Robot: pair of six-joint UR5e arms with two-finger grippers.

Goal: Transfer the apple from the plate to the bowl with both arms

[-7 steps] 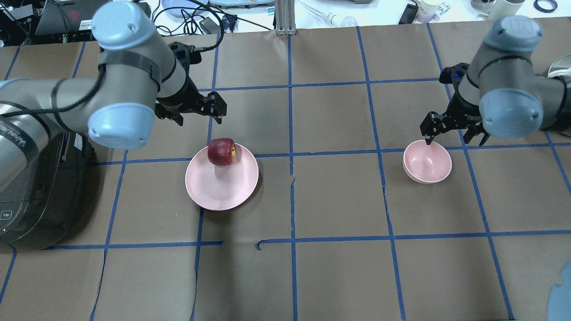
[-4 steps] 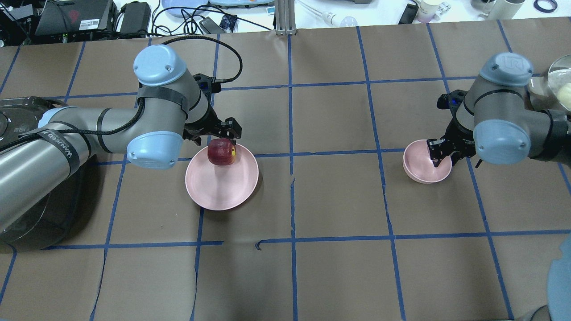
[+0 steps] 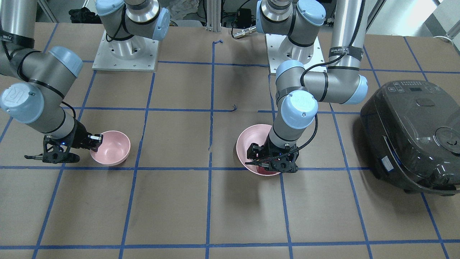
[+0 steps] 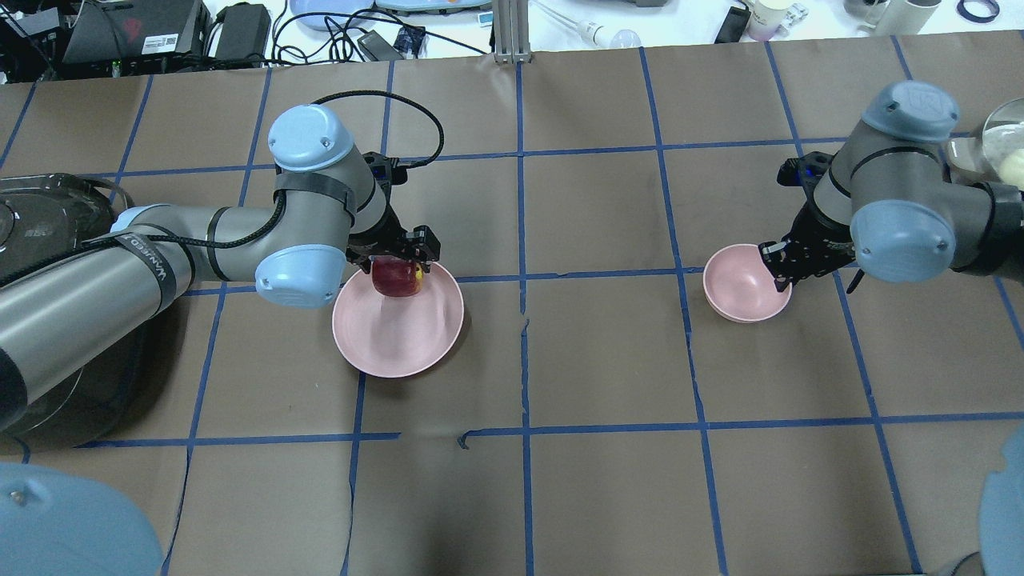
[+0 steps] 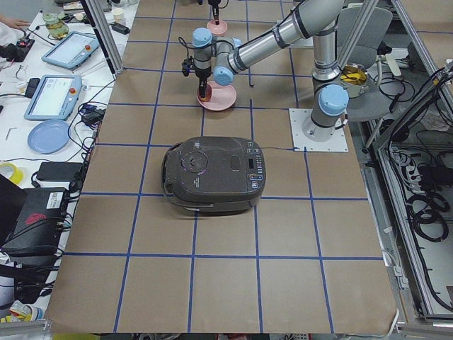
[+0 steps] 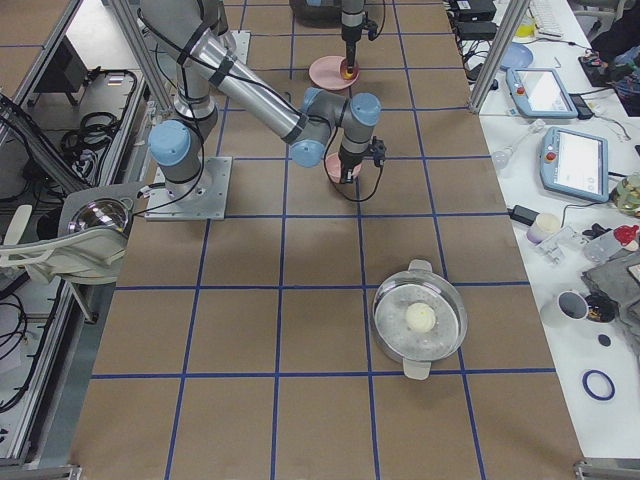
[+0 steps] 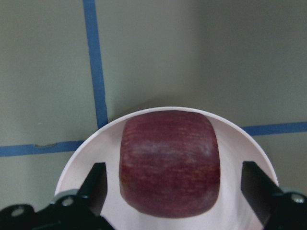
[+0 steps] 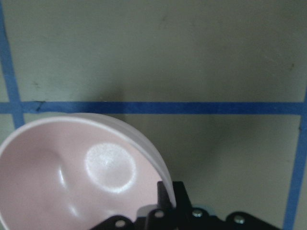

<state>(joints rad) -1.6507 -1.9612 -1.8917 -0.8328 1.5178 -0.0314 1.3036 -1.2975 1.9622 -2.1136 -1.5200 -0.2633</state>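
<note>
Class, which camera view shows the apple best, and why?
Left wrist-mounted: the apple is large near the middle of the frame, unobstructed. Overhead: small, partly under the left claw. Front-facing: nearly hidden. Side views: a speck. Right wrist: absent.

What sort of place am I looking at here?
Most likely a robotics lab: two robot arms bolted to a table gridded with blue tape, and handheld control tablets lying alongside.
</note>
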